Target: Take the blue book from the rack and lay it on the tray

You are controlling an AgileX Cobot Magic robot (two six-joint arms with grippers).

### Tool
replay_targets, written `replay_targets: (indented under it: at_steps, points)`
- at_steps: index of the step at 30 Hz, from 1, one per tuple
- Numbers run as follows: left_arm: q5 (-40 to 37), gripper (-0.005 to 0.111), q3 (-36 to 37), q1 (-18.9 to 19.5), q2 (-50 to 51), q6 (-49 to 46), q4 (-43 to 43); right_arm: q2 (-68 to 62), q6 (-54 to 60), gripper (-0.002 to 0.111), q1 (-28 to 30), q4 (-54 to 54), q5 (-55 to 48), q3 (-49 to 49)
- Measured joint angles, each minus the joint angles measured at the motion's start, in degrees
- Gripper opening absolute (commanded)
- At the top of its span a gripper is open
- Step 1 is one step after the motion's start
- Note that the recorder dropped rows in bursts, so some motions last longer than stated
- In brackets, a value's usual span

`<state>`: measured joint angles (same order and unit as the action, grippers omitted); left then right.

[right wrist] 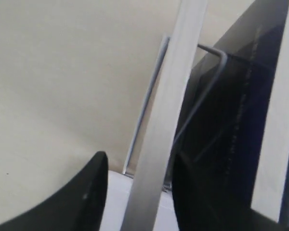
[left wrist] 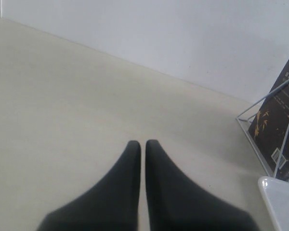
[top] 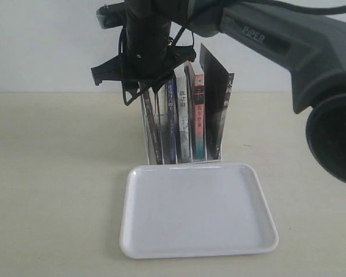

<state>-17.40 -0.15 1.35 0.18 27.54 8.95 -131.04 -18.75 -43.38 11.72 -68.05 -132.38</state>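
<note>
The rack (top: pixel 145 135) stands behind the white tray (top: pixel 196 213) and holds several upright books. The blue book (top: pixel 171 115) shows its dark blue spine in the second slot from the left. My right gripper (top: pixel 153 86) reaches down over the rack's left end. In the right wrist view it (right wrist: pixel 139 161) is open, with a book's pale page edge (right wrist: pixel 171 96) standing between its fingers, clear of the left finger (right wrist: pixel 89 192). I cannot tell which book that edge belongs to. A dark bluish cover (right wrist: pixel 250 125) lies just beyond. My left gripper (left wrist: pixel 143 144) is shut and empty over bare table.
A leaning dark book (top: pixel 152 127) fills the leftmost slot. A white-spined book (top: pixel 184 121), a red-spined one (top: pixel 198 109) and a tall black book (top: pixel 216 98) stand further right. The left wrist view shows the rack wire (left wrist: pixel 260 103), a dark cover (left wrist: pixel 274 125) and the tray corner (left wrist: pixel 279 202).
</note>
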Motion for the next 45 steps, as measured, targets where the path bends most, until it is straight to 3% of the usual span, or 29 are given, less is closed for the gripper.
replay_targets:
  at_steps: [3,4,24,45]
  points:
    - [0.0,0.004,0.0,0.0,0.0,0.0,0.0,-0.5,-0.6,0.002,0.0,0.1,-0.1,0.0]
    - [0.0,0.004,0.0,0.0,0.0,0.0,0.0,-0.6,-1.1,0.000,0.0,0.6,-0.5,0.0]
    - [0.0,0.004,0.0,0.0,0.0,0.0,0.0,7.3,-2.5,0.000,0.0,3.5,-1.1,0.0]
    - [0.0,0.004,0.0,0.0,0.0,0.0,0.0,7.4,-2.7,0.000,0.0,3.4,-2.1,0.0]
